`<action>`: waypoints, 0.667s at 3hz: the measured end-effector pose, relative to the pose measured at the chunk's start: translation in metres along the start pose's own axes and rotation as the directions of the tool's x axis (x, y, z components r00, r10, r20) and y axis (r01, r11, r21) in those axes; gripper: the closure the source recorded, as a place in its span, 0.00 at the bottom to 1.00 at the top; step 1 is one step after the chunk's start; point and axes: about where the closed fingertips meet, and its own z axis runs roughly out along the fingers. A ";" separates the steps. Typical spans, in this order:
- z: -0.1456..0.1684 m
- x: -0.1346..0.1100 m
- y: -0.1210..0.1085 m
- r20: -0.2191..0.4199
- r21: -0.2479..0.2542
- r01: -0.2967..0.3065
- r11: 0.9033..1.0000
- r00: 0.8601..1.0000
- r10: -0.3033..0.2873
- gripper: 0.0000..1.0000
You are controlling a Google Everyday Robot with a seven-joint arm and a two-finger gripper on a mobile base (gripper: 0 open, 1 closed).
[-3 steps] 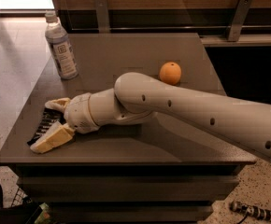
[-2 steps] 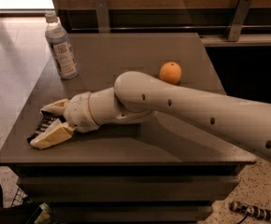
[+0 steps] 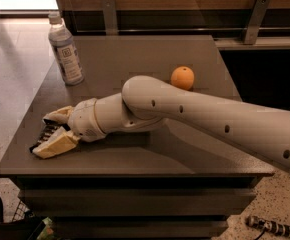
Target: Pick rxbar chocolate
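The rxbar chocolate (image 3: 45, 133), a flat black bar with white lettering, lies at the front left corner of the table (image 3: 135, 59). My gripper (image 3: 51, 132) reaches in from the right, low over the table. Its two cream fingers (image 3: 55, 146) sit on either side of the bar and press against it. Part of the bar shows between them. The bar rests at table level.
A clear water bottle (image 3: 65, 49) with a white label stands at the back left. An orange (image 3: 182, 77) sits mid-right, just behind my arm. The table's left and front edges are close to the gripper. The floor lies beyond them.
The two fingers have drawn closer together around the black bar. The gripper has shifted slightly; the arm has hardly moved.
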 end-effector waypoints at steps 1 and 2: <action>-0.002 -0.007 -0.003 0.022 -0.016 0.015 1.000 1.000 -0.015 1.00; -0.041 -0.031 -0.013 0.058 -0.026 0.068 0.997 0.996 -0.066 1.00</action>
